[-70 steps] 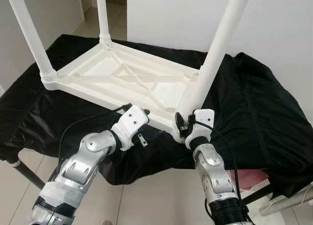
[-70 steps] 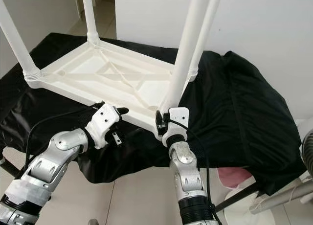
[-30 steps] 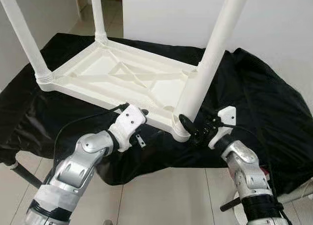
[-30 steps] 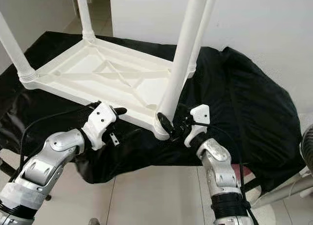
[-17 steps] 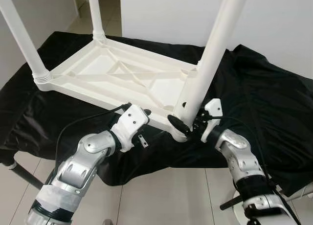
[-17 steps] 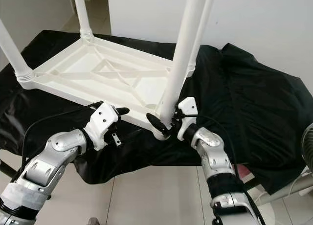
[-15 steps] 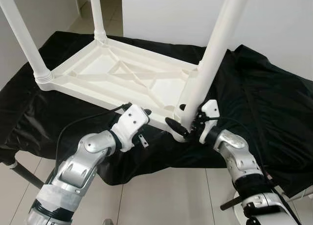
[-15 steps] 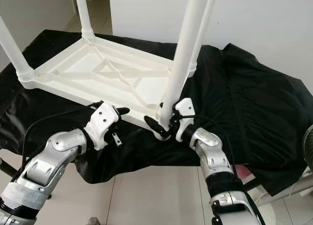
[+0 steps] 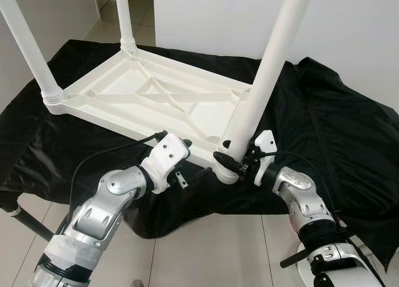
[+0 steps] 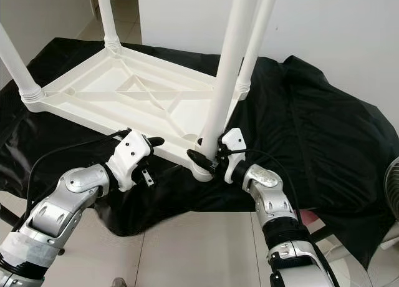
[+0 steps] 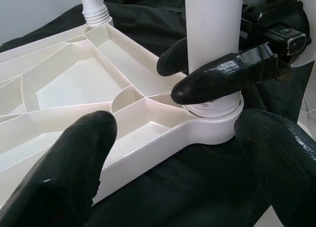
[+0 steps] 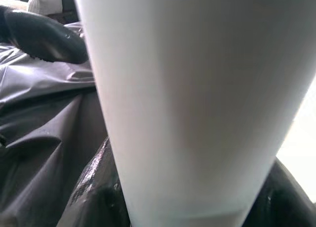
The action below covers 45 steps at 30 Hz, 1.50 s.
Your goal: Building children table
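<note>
A white plastic children's table (image 9: 124,93) lies upside down on a black cloth, its legs pointing up. The nearest leg (image 9: 265,75) stands in the corner socket (image 9: 227,173) closest to me. My right gripper (image 9: 229,155) is shut on this leg just above the socket, one black finger (image 11: 222,79) across its front and the other behind it. In the right wrist view the leg (image 12: 192,89) sits between the fingers. My left gripper (image 9: 192,157) is open, its fingers (image 11: 74,172) straddling the table's near rim (image 11: 148,148) beside that corner.
The black cloth (image 9: 324,131) drapes over a low stand and hangs past its edges. A white wall rises behind and tiled floor (image 9: 206,256) lies below me. A dark stand leg (image 9: 31,223) pokes out at lower left.
My right gripper swung out to the right from the leg's base, came back and closed around it. The left arm has stayed at the rim.
</note>
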Tool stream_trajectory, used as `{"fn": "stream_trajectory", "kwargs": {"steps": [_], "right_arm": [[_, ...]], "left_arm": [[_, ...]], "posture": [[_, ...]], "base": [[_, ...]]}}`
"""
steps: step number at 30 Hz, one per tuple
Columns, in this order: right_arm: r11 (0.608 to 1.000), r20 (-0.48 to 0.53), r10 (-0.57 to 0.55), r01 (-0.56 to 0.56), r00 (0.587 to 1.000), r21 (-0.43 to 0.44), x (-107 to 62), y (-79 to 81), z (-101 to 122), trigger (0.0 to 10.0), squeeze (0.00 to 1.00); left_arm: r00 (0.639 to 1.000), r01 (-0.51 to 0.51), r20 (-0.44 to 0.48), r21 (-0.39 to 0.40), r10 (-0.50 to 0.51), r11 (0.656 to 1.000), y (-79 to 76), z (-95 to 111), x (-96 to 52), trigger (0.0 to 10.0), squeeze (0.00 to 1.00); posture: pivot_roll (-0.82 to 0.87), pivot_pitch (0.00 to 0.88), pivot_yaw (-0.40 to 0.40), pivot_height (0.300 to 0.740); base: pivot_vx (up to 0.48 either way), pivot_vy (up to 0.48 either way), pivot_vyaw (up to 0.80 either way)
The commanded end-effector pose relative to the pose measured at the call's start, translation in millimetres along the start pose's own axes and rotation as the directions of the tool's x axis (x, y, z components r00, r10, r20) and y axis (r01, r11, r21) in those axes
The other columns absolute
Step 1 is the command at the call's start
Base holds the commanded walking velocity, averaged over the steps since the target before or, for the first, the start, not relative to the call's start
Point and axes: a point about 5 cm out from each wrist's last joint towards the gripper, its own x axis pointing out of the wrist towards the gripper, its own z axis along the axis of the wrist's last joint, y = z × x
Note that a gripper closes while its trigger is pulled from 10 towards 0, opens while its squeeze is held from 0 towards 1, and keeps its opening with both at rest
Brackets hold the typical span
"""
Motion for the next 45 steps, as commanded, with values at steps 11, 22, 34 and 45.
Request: {"fn": "stream_trajectory", "kwargs": {"steps": [11,22,34,45], "right_arm": [[0.985,0.111,-0.156,0.146,0.982,0.095,-1.8,10.2,4.3,10.0,0.00],[0.775,-0.018,-0.627,0.626,0.779,0.085,-10.4,23.7,-18.5,10.0,0.00],[0.684,-0.021,-0.723,0.720,0.691,0.119,-2.0,44.9,-12.2,10.0,0.00],[0.715,0.050,-0.696,0.684,0.717,0.146,-5.1,48.8,-2.8,10.0,1.00]], "left_arm": [[0.999,0.040,-0.008,-0.013,-0.040,0.999,-6.1,-4.7,1.7,10.0,0.00],[1.000,0.026,-0.003,-0.011,-0.026,1.000,-5.8,-5.4,1.6,10.0,0.00],[0.999,0.032,-0.004,-0.007,-0.032,0.999,-4.9,-4.8,1.5,10.0,0.00],[0.999,0.042,-0.007,-0.006,-0.042,0.999,-6.6,-5.3,0.9,10.0,0.00]], "posture": [[0.03,0.023,-0.091,0.740],[0.03,0.005,-0.100,0.740],[0.02,0.012,-0.088,0.740],[0.02,0.017,-0.086,0.740]], "base": [[0.000,0.000,0.00],[0.000,0.000,0.00],[0.000,0.000,0.00],[0.000,0.000,0.00]]}}
